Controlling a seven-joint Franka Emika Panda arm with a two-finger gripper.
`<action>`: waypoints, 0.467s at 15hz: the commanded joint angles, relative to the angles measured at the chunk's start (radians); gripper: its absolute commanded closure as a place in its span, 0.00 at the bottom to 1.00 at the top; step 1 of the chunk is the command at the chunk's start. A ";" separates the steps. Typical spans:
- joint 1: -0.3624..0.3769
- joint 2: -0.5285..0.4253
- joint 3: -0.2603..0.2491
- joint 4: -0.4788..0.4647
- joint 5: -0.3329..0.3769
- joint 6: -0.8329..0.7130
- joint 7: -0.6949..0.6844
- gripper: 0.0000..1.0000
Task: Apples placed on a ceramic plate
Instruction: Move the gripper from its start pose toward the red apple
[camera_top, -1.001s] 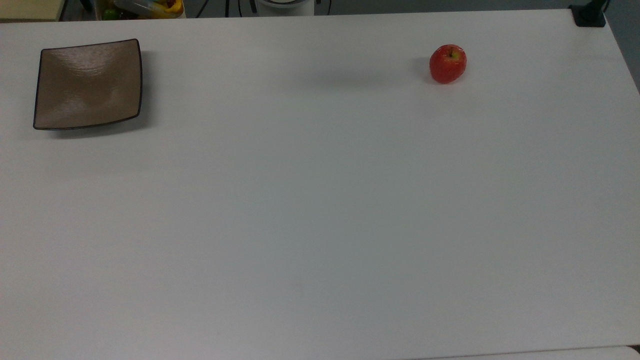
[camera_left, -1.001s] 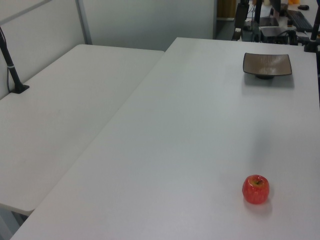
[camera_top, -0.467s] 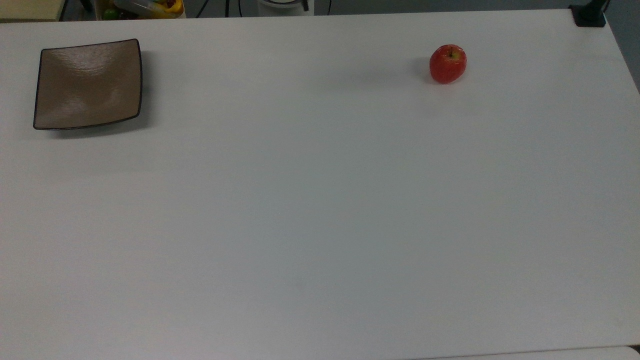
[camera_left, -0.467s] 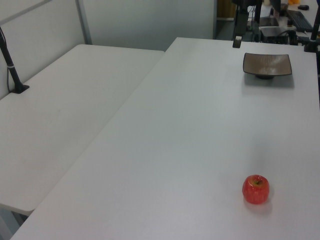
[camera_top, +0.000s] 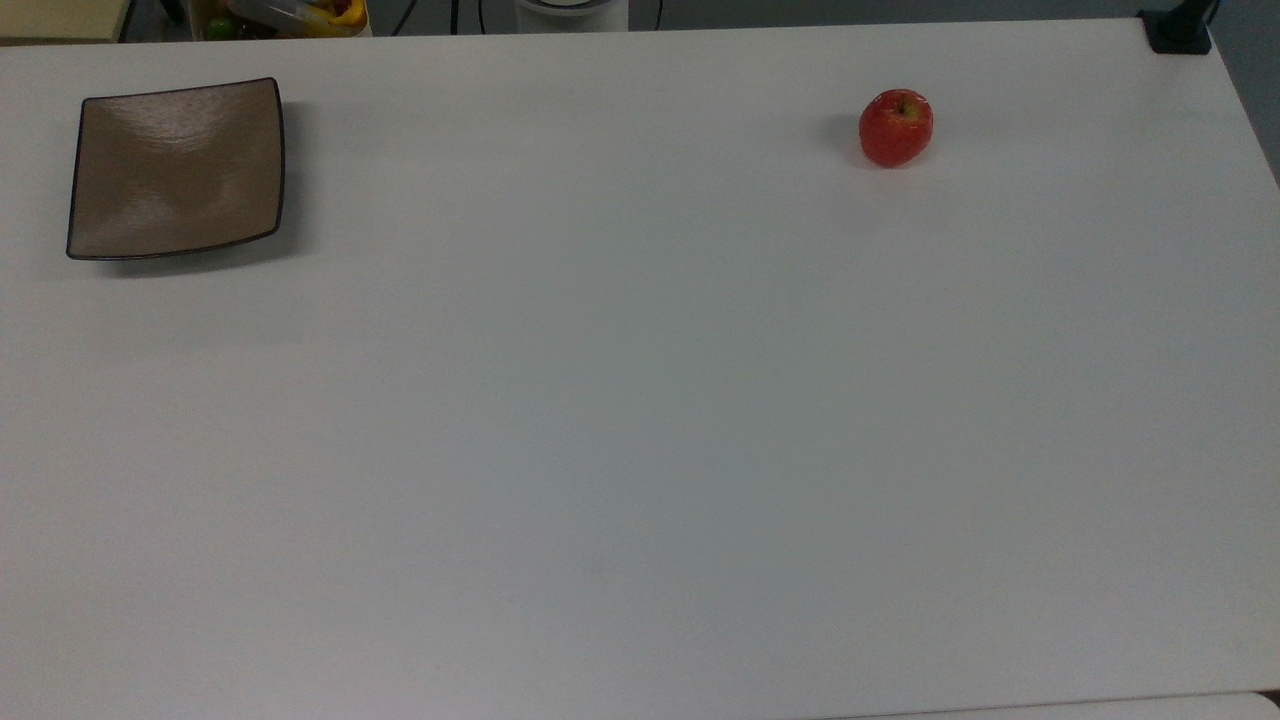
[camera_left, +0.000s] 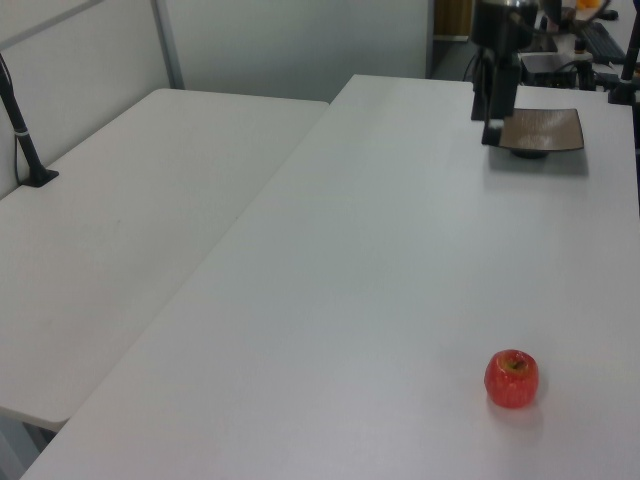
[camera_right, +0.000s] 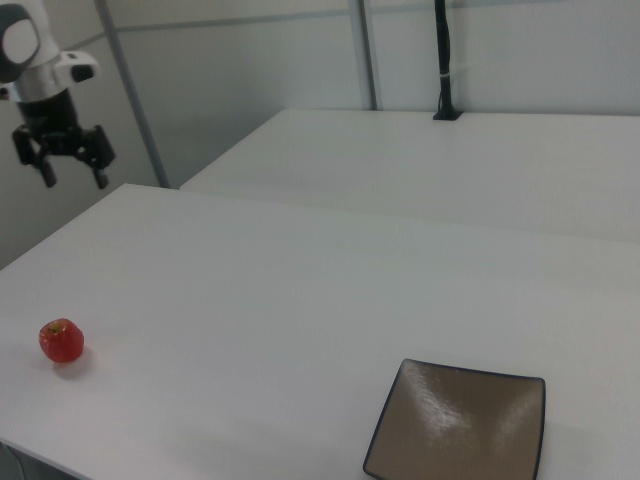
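Note:
A small red apple (camera_top: 896, 127) (camera_left: 511, 378) (camera_right: 61, 341) rests alone on the white table, near the top view's upper right. The square taupe-brown ceramic plate (camera_top: 176, 168) (camera_left: 535, 130) (camera_right: 460, 425) lies far from it, at the top view's upper left, with nothing on it. My gripper (camera_right: 74, 178) (camera_left: 490, 125) hangs high over the table in the right view's upper left, above and beyond the apple. Its two black fingers are spread and hold nothing. In the left view it overlaps the plate's left edge.
A second white table (camera_left: 120, 230) (camera_right: 450, 160) adjoins this one. A black clamped post (camera_top: 1180, 30) (camera_right: 445, 60) stands at a table corner. Coloured clutter (camera_top: 290, 15) sits beyond the table's far edge, near the robot base (camera_top: 570, 8).
In the left view the gripper has come down and forward, growing larger and now overlapping the plate's left edge. The apple and plate have not moved.

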 joint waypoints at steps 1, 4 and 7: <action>0.001 0.039 0.089 -0.030 0.011 0.031 0.062 0.00; 0.024 0.082 0.123 -0.049 0.011 0.029 0.087 0.00; 0.060 0.128 0.123 -0.092 0.009 0.038 0.084 0.00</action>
